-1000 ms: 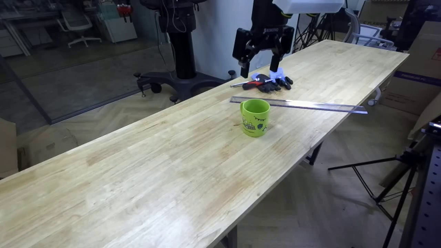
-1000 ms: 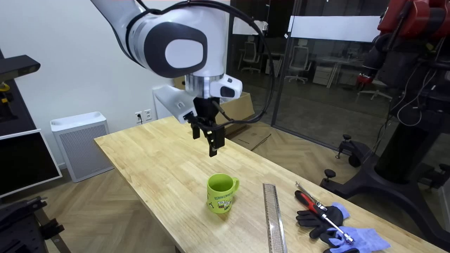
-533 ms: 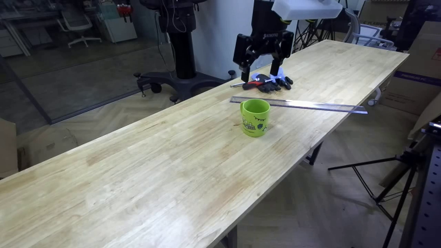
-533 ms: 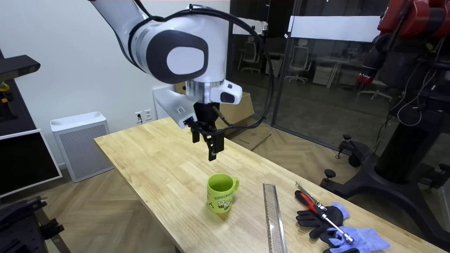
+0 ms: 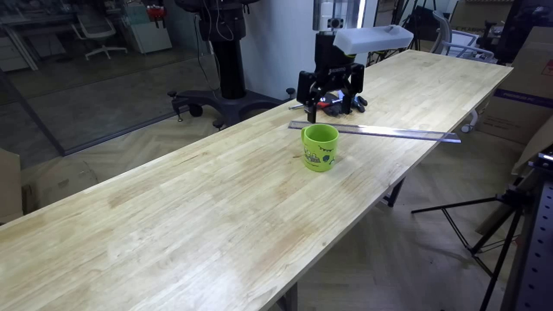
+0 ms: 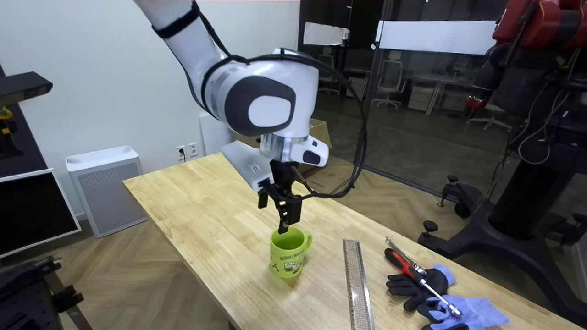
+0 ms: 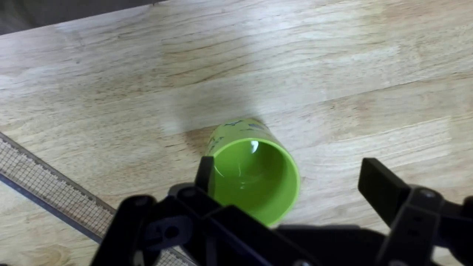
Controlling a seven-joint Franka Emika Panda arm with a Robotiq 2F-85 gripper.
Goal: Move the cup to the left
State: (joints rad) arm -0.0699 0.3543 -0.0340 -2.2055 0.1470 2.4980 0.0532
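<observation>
The lime-green cup [image 5: 320, 149] is found upright on the wooden table [image 5: 207, 216], near the gridded ruler [image 6: 357, 284] but apart from it; gloves [image 6: 479, 312] and a red-handled tool [image 6: 403, 265] are noted on the ruler's far side from the cup. The gripper [image 5: 329, 111] is suspended above the table near the cup's mouth, its jaws spread wide and nothing gripped. In the wrist view one finger [image 7: 204, 173] is seen overlapping the cup's rim, though whether contact is made cannot be determined.
</observation>
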